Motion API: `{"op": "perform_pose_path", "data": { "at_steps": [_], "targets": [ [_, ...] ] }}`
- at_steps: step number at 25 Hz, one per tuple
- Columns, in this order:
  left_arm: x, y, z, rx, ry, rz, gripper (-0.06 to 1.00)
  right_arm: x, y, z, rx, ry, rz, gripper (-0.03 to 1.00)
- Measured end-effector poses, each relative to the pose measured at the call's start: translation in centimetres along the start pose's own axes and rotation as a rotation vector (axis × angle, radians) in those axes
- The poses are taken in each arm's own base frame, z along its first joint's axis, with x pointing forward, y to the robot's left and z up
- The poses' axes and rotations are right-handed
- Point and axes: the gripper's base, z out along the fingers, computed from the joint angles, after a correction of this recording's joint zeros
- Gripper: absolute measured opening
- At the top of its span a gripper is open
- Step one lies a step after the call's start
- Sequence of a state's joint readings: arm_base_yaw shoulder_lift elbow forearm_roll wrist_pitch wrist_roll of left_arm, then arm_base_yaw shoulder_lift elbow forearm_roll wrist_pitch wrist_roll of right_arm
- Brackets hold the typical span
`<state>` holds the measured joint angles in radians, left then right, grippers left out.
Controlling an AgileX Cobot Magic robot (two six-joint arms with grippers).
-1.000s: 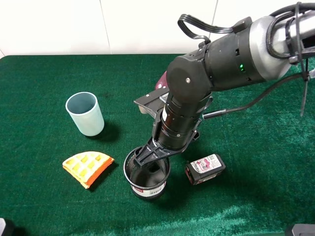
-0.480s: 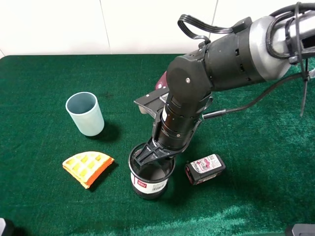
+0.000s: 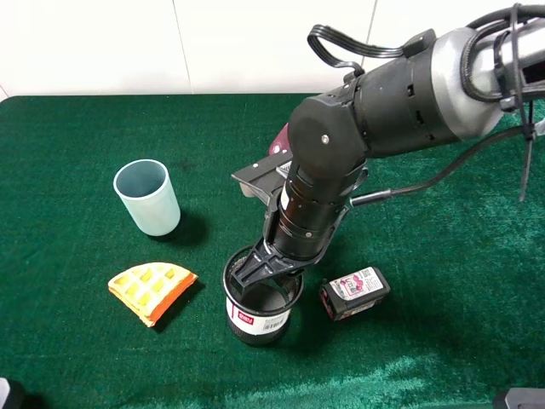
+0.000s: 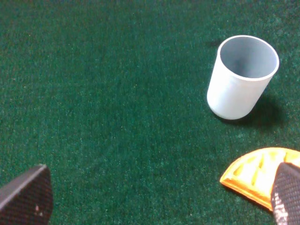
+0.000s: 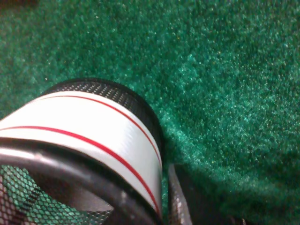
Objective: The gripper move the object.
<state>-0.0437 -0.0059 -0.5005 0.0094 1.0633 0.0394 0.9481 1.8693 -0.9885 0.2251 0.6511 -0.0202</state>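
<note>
The black wire-mesh pen cup [image 3: 260,317] stands at the front middle of the green cloth, its white barcode label with a red mark facing front-left. My right gripper [image 3: 271,266] comes down from the thick black and grey arm and is shut on the cup's rim, one finger inside and one outside. In the right wrist view the cup [image 5: 93,122] fills the lower left, with a black finger [image 5: 177,201] against its wall. My left gripper [image 4: 159,201] is open and empty, high over the cloth near the pale blue cup.
A pale blue plastic cup [image 3: 149,198] stands at the left and also shows in the left wrist view [image 4: 241,77]. An orange waffle wedge [image 3: 152,290] lies in front of it. A small black pack with a pink label [image 3: 356,292] lies right of the mesh cup.
The mesh cup has shifted in the right gripper's hold: its label has moved from the bottom front up to the front-left wall. The arm has barely moved.
</note>
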Motion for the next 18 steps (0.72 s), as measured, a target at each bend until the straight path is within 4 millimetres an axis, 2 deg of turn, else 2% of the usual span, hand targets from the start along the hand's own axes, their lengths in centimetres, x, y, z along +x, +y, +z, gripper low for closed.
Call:
{"op": "perform_pose_path", "data": {
  "at_steps": [8,18],
  "targets": [
    [0.0,0.0,0.0,0.000,0.000,0.000,0.94,-0.6,0.3,-0.8,-0.004,0.021,-0.012,0.03],
    [0.0,0.0,0.0,0.000,0.000,0.000,0.94,-3.6,1.2,-4.4,0.001,0.023,-0.065,0.03]
  ]
}}
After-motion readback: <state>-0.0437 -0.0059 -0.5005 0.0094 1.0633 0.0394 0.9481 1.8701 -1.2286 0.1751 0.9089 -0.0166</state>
